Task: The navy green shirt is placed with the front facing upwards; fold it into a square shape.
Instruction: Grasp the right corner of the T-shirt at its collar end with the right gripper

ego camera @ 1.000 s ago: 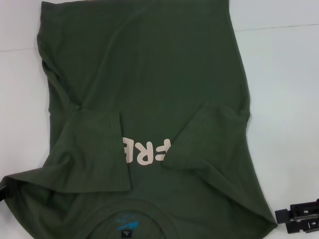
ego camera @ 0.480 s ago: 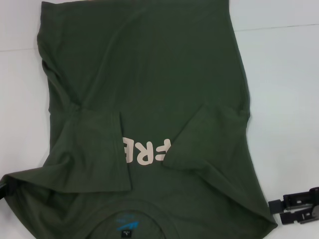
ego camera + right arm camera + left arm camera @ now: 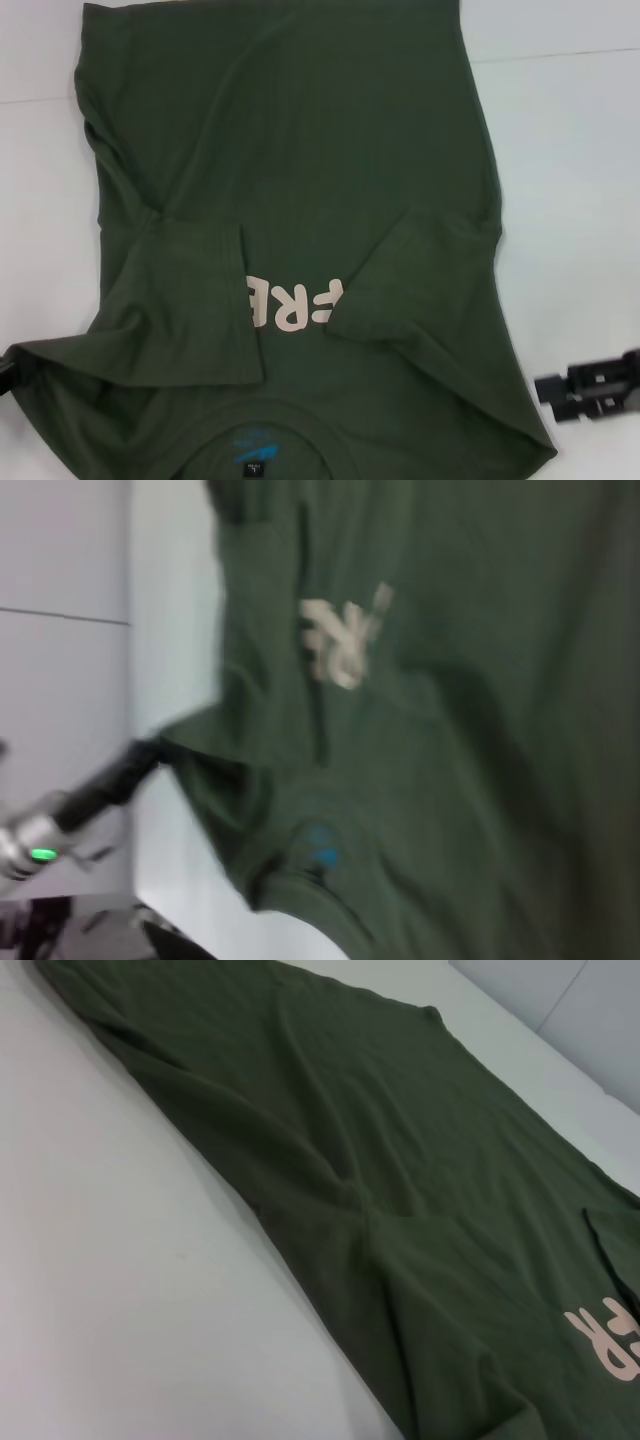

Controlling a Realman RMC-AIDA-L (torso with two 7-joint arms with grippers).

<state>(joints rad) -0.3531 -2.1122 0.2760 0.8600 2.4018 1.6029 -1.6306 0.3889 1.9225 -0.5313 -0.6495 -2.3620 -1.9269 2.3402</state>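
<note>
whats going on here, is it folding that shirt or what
Yes, a two-armed robot is partway through folding a navy green shirt spread front-up on a white table. Both sleeves are already folded in over the chest, partly covering the pale lettering. The left pincer sits at the shirt's near left corner, where the cloth is bunched against it. The right pincer is above the table just beside the near right shoulder edge.

Pale pink letters "FRE", upside down and partly covered, on dark olive-green cotton shirt (image 3: 300, 150); blue neck label (image 3: 252, 446) unreadable.
</note>
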